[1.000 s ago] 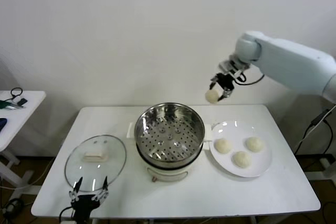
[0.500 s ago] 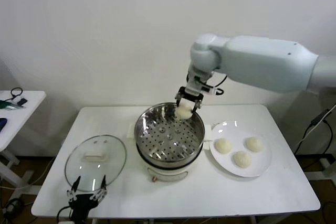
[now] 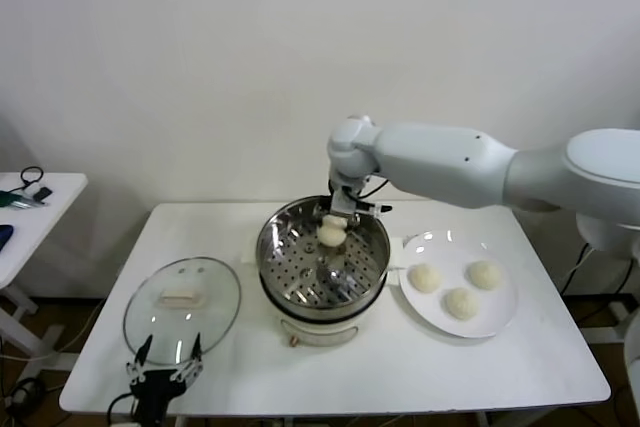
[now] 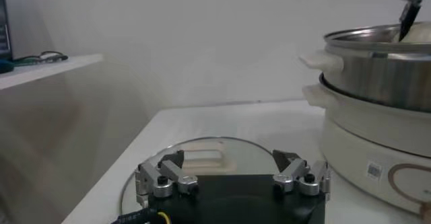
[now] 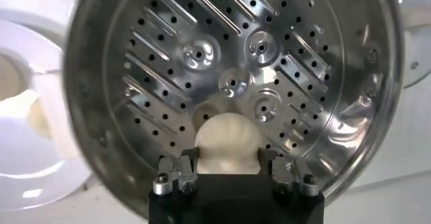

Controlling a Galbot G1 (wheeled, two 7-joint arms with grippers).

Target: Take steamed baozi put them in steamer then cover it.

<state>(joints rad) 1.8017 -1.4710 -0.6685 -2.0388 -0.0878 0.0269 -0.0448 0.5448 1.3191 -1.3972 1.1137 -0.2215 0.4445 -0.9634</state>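
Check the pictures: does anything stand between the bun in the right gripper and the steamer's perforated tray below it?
Nothing visible does. The right gripper holds a baozi over the open steamer; its tray is bare. The cover lies on the table beside the steamer.

White table with glass cover, steamer, plate.

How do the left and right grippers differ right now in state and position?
The left gripper is open and empty, while the right gripper is shut on a baozi. The left gripper hangs low at the table's near edge by the cover; the right gripper is over the steamer. Neither touches the plate.
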